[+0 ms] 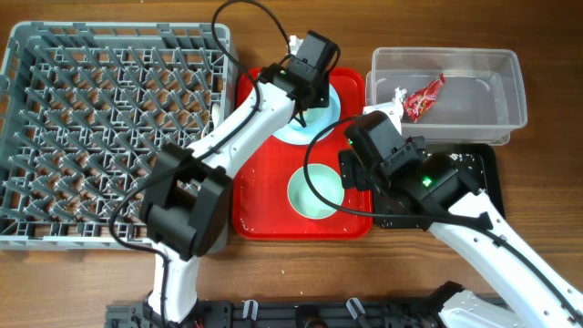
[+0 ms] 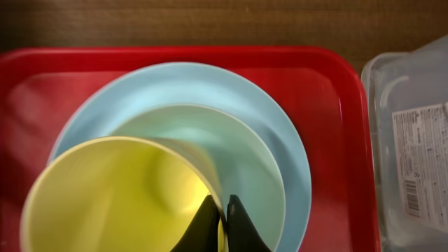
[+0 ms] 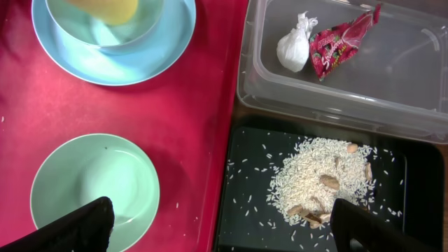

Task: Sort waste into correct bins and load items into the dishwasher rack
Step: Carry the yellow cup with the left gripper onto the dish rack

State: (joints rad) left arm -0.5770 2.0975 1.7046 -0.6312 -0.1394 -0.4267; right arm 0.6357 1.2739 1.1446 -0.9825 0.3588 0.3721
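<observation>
Yellow cup [image 2: 112, 203] blurred, btm cropped; black tray [image 1: 487, 169] mostly under R arm [image 1: 510, 251].

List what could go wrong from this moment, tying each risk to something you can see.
The left end effector pinches only the cup's thin rim; it may slip or tilt on the way to the rack.
The cup is over the plate, so a sideways move could knock it.
The right end effector hangs open near the rice; a low sweep could scatter grains.
</observation>
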